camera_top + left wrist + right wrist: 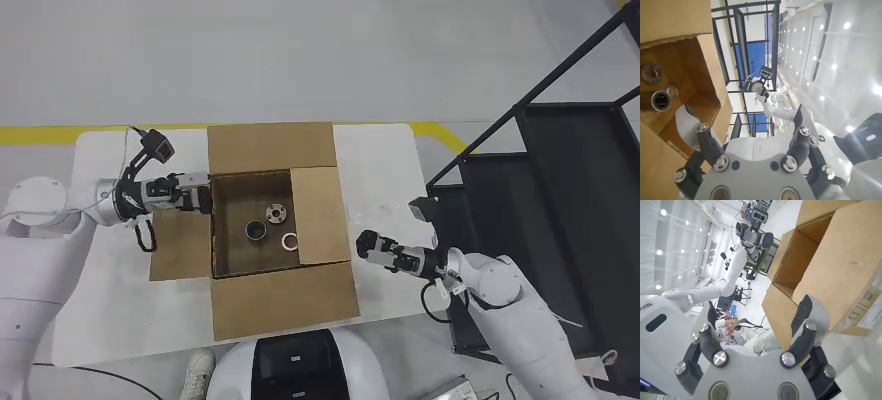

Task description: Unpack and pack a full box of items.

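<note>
Open cardboard box (282, 300) at the middle of the table (110, 300) holds a flange (275, 211), a short tube (257, 231) and a ring (290, 241), seemingly metal, hence judged rigid, heavy and slick, best pinched across a rim; left gripper (205, 195) at its left rim and right gripper (362, 244) just off its right side both gape empty.

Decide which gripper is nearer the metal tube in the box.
Left. The left gripper is at the box rim, near the metal tube; the right gripper is outside, beyond a flap.
</note>
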`<move>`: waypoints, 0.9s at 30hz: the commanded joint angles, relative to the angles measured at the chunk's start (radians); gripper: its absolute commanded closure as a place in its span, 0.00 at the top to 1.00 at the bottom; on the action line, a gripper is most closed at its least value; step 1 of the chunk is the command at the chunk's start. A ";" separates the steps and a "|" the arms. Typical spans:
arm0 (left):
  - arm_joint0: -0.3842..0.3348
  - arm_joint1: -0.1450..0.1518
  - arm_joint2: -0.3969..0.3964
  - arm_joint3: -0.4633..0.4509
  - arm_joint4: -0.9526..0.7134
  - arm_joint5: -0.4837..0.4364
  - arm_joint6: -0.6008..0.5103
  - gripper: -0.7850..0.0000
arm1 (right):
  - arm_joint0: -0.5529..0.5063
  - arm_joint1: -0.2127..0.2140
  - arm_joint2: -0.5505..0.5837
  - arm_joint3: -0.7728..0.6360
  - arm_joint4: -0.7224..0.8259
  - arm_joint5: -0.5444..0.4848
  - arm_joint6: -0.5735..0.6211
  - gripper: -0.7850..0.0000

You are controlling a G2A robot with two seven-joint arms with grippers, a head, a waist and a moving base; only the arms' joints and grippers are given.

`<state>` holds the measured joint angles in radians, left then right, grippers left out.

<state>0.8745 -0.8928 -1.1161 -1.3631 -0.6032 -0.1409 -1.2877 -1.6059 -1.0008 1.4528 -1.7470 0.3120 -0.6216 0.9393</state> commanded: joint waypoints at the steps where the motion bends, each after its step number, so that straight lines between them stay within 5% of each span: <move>1: -0.010 -0.011 0.044 -0.034 0.037 0.011 0.036 1.00 | -0.012 0.002 0.016 0.009 0.013 -0.009 -0.001 1.00; 7: -0.076 -0.069 0.223 -0.027 0.135 -0.010 0.147 1.00 | -0.059 0.010 0.077 0.045 0.061 -0.043 -0.013 1.00; 13: -0.155 -0.142 0.358 0.089 0.150 -0.081 0.268 1.00 | -0.097 0.015 0.124 0.078 0.102 -0.073 -0.015 1.00; 27: -0.322 -0.304 0.541 0.381 0.156 -0.139 0.386 1.00 | -0.123 0.020 0.147 0.104 0.176 -0.103 0.027 1.00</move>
<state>0.5582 -1.1877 -0.5833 -0.9985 -0.4431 -0.2755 -0.9045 -1.7277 -0.9809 1.5974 -1.6438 0.4838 -0.7239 0.9624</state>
